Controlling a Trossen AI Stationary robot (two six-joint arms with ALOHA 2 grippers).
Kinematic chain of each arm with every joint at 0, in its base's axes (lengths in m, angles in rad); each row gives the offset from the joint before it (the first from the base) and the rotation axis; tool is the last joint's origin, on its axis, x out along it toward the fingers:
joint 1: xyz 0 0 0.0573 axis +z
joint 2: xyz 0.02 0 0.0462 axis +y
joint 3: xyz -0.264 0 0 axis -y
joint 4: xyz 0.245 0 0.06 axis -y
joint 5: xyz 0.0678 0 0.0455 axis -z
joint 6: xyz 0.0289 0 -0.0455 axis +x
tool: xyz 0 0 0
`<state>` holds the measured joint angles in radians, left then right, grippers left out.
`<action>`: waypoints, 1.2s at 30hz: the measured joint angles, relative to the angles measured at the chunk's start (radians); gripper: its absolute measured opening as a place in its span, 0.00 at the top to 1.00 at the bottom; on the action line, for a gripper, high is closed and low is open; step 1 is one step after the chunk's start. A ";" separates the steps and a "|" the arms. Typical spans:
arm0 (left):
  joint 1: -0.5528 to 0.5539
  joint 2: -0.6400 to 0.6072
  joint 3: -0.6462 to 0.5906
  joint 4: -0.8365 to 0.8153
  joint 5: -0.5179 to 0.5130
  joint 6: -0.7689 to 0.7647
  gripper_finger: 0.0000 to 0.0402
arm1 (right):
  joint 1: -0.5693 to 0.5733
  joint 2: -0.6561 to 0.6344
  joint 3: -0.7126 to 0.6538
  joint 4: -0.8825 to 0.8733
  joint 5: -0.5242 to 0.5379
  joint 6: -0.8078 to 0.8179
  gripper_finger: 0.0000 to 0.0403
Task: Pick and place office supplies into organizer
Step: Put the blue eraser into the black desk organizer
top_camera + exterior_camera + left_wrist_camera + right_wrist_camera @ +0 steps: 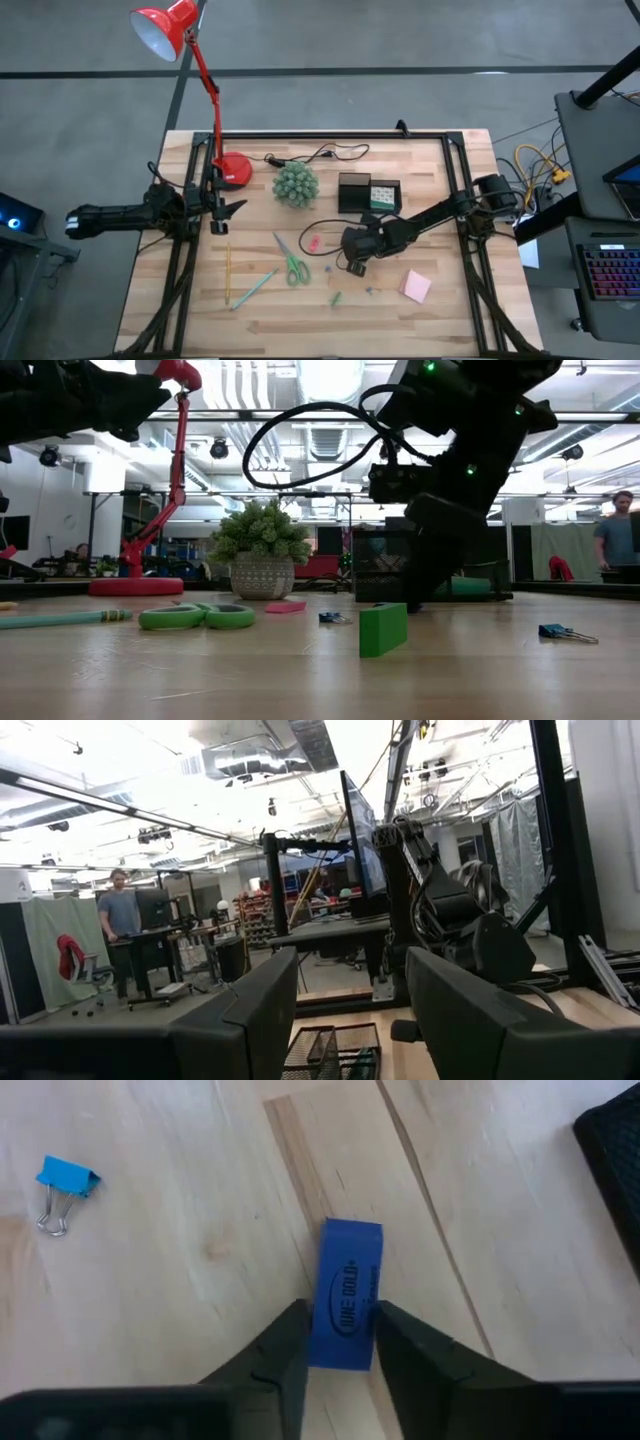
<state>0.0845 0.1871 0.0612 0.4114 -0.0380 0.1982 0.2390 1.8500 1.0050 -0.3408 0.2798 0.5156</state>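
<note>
My right gripper point(342, 1315) reaches down to the middle of the table point(354, 264) and is shut on a blue eraser point(349, 1280) with dark lettering. My left gripper point(345, 1020) is open and held up near the table's left edge point(215, 212), touching nothing. The black organizer point(368, 193) stands beyond the right gripper, beside the green plant point(295, 185). Lying flat on the wood are green scissors point(292, 262), a yellow pencil point(227, 275), a light green pen point(255, 288), a pink sticky pad point(416, 286) and a small green block point(383, 628). My right gripper pinches the blue eraser by its near end point(343, 1348), one finger point(285, 1355) on each long side. The fingers come slanting down from the table's right and lie along the eraser, whose far end sticks out past the fingertips. It lies level, close over the wood; I cannot tell whether it rests on the table.
A red desk lamp stands with its round base point(235, 170) at the far left, its black cord running along the far edge. Blue binder clips point(65, 1185) point(565, 631) and a pink bit point(313, 243) lie near the right gripper. Bare wood lies along the near edge.
</note>
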 joint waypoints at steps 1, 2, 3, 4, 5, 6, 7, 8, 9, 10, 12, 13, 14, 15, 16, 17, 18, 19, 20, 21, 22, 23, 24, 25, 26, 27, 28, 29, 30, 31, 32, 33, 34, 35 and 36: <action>0.000 0.000 0.000 0.000 0.000 0.000 0.56 | -0.001 0.000 0.000 0.000 0.001 0.000 0.80; 0.000 0.000 0.000 0.000 0.000 0.000 0.56 | -0.001 0.000 0.000 -0.001 0.001 0.001 0.83; 0.000 -0.001 -0.001 0.000 0.000 0.000 0.56 | -0.001 -0.001 0.000 -0.002 0.001 0.001 0.85; 0.000 -0.002 -0.001 0.000 0.000 0.000 0.56 | -0.001 -0.001 0.000 -0.002 0.003 0.001 0.87; 0.000 -0.002 -0.001 0.000 0.000 0.000 0.56 | -0.001 -0.002 0.000 -0.002 0.004 0.003 0.88; 0.000 -0.002 0.000 0.000 0.000 0.000 0.56 | -0.001 -0.002 0.000 -0.003 0.005 0.003 0.89; 0.000 -0.002 0.000 0.000 0.000 0.000 0.56 | -0.001 -0.002 0.000 -0.003 0.005 0.003 0.90; 0.000 -0.002 0.000 0.000 0.000 0.000 0.56 | -0.001 -0.002 0.000 -0.003 0.005 0.003 0.90; 0.000 -0.002 0.000 0.000 0.000 0.000 0.56 | -0.001 -0.002 0.000 -0.003 0.006 0.003 0.90; 0.000 -0.002 -0.001 0.000 0.000 0.000 0.56 | -0.001 -0.002 0.001 -0.004 0.006 0.003 0.90; 0.000 -0.002 -0.001 0.000 0.000 0.000 0.56 | -0.001 -0.002 0.006 -0.009 0.006 0.003 0.91; 0.000 -0.002 -0.001 0.000 0.000 0.000 0.56 | -0.001 -0.001 0.009 -0.010 0.006 0.004 0.91; 0.000 -0.002 -0.001 0.000 0.000 0.000 0.56 | -0.001 -0.001 0.014 -0.014 0.005 0.003 0.91; 0.000 -0.002 -0.001 0.000 0.000 0.000 0.56 | -0.002 0.000 0.019 -0.020 0.005 0.002 0.91; 0.000 -0.002 -0.001 0.000 0.000 0.000 0.56 | -0.002 0.001 0.025 -0.028 0.004 0.000 0.91; 0.000 -0.003 -0.001 0.000 0.000 0.000 0.56 | -0.002 0.002 0.031 -0.037 0.004 0.000 0.91; 0.000 -0.003 -0.001 0.000 0.000 0.000 0.56 | -0.002 0.003 0.038 -0.045 0.003 0.000 0.91; 0.000 -0.003 -0.001 0.000 0.000 0.000 0.56 | -0.002 0.003 0.045 -0.055 0.002 0.000 0.91; 0.000 -0.003 -0.002 0.000 0.000 0.000 0.56 | -0.003 0.004 0.053 -0.066 0.003 -0.001 0.91; 0.000 -0.003 -0.001 0.000 0.000 0.000 0.56 | -0.003 0.004 0.061 -0.079 0.004 -0.002 0.91; 0.000 -0.003 -0.001 0.000 0.000 0.000 0.56 | -0.004 0.004 0.069 -0.092 0.007 -0.007 0.91; 0.000 -0.002 -0.001 0.000 0.000 0.000 0.56 | -0.004 0.004 0.077 -0.105 0.009 -0.013 0.92; 0.000 -0.002 -0.001 0.000 0.000 0.000 0.56 | -0.004 0.004 0.086 -0.118 0.009 -0.018 0.92; 0.000 -0.004 -0.001 -0.001 0.000 0.000 0.56 | -0.004 0.004 0.094 -0.130 0.009 -0.019 0.92; 0.000 -0.005 -0.001 0.000 0.000 0.000 0.56 | -0.004 0.004 0.103 -0.141 0.009 -0.019 0.92; 0.000 -0.006 -0.001 0.000 0.000 0.000 0.56 | -0.004 0.004 0.110 -0.148 0.009 -0.020 0.93; 0.000 -0.006 -0.001 0.000 0.000 0.000 0.56 | -0.004 0.004 0.119 -0.156 0.009 -0.021 0.93; 0.000 -0.006 -0.001 -0.001 0.000 0.000 0.56 | -0.003 0.004 0.127 -0.160 0.008 -0.027 0.94; 0.000 -0.006 -0.001 -0.001 0.000 0.000 0.56 | -0.003 0.004 0.133 -0.165 0.008 -0.032 0.95; 0.000 -0.006 -0.001 0.000 0.000 0.000 0.56 | -0.003 0.004 0.137 -0.165 0.008 -0.041 0.95; 0.000 -0.005 -0.001 0.000 0.000 0.000 0.56 | -0.003 0.004 0.141 -0.165 0.008 -0.044 0.96; 0.000 -0.005 -0.001 0.000 0.000 0.000 0.56 | -0.003 0.004 0.143 -0.165 0.008 -0.044 0.96; 0.000 -0.005 -0.001 0.000 0.000 0.000 0.56 | -0.003 0.004 0.145 -0.166 0.008 -0.045 0.96; 0.000 -0.005 -0.001 0.000 0.000 0.000 0.56 | -0.004 0.004 0.146 -0.165 0.009 -0.044 0.95; 0.000 -0.005 -0.001 0.000 0.000 0.000 0.56 | -0.007 0.004 0.146 -0.165 0.008 -0.036 0.93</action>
<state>0.0849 0.1818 0.0601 0.4110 -0.0380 0.1986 0.2324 1.8538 1.1515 -0.5061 0.2881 0.4794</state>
